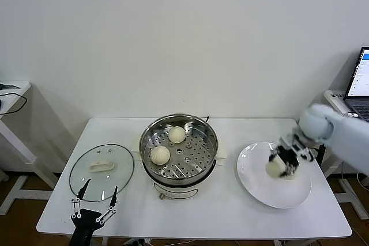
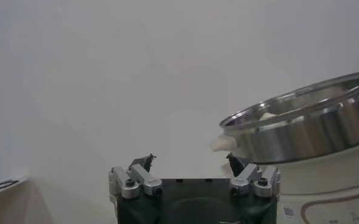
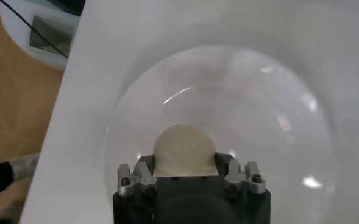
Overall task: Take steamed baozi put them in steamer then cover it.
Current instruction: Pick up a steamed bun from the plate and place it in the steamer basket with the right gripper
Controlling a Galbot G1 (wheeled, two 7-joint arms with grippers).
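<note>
Your left gripper (image 1: pixel 94 195) sits nearest the head camera, low at the worktop's front edge on your left, its thin black fingers spread wide with nothing between them. Its tips reach up to the near rim of the round transparent glass cover (image 1: pixel 102 172), which lies flat on the white worktop (image 1: pixel 190 214) with its oblong cream-white handle (image 1: pixel 101 166) facing up. From the left wrist view you see the same fingers apart (image 2: pixel 190 163), and beyond them the shiny wall of the steamer (image 2: pixel 307 131) on its cream-white base.

Your right gripper (image 1: pixel 284 162) is over on your right, above the flat white plate (image 1: pixel 275 191), and it is closed around one small round cream-white steamed baozi (image 1: pixel 275 167). The right wrist view shows that bun (image 3: pixel 183 149) seated between the two jaws, with the plate (image 3: pixel 270 115) spread out beneath it; whether the bun touches the plate, you cannot tell.

Between the cover and the plate stands the large round stainless-steel steamer (image 1: pixel 179 148), uncovered, on its cream-white electric base. Two more buns rest on its perforated tray: one at the back (image 1: pixel 176 135), one toward the left front (image 1: pixel 159 155), apart from each other.

At the far right edge an open laptop (image 1: pixel 360 87) stands on a side table; its screen text is too small for you to read. No brand or label is legible anywhere.
</note>
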